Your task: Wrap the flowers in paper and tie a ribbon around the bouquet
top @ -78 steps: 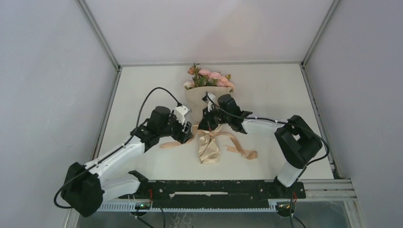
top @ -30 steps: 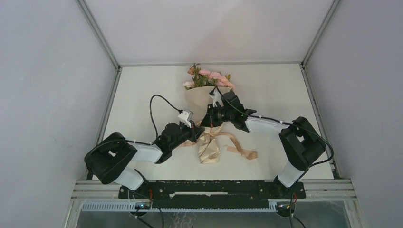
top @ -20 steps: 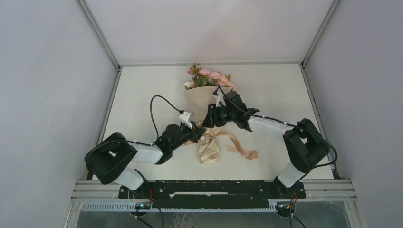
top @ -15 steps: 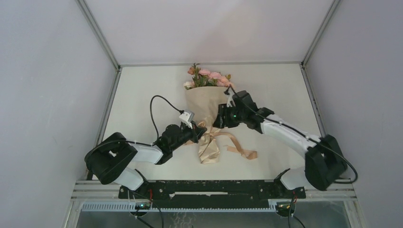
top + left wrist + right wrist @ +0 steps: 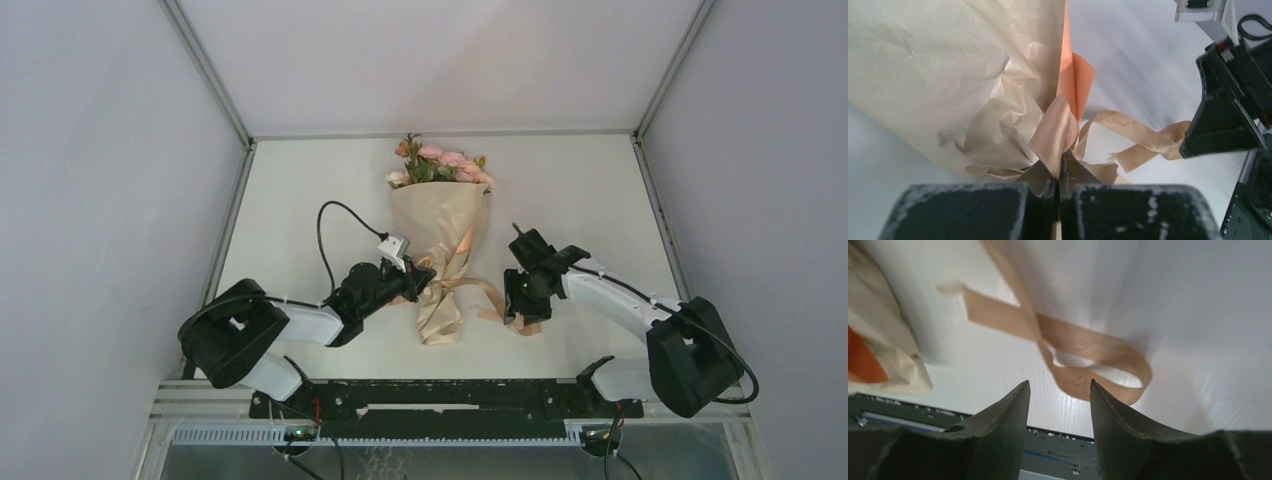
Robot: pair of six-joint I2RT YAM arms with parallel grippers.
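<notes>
right gripper (image 5: 1059, 390), now open, leaves the tan kraft paper (image 5: 437, 215) for the loose tail of the peach fabric ribbon (image 5: 1083, 341) (left gripper (image 5: 1058, 170) pinches it); tying follows.

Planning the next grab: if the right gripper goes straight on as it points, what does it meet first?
The right gripper would likely meet the loose loop of ribbon lying on the table, centred ahead of its open jaws; depth is uncertain.

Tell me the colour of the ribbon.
The ribbon is peach-tan, slightly shiny; the left wrist view shows it best.
</notes>
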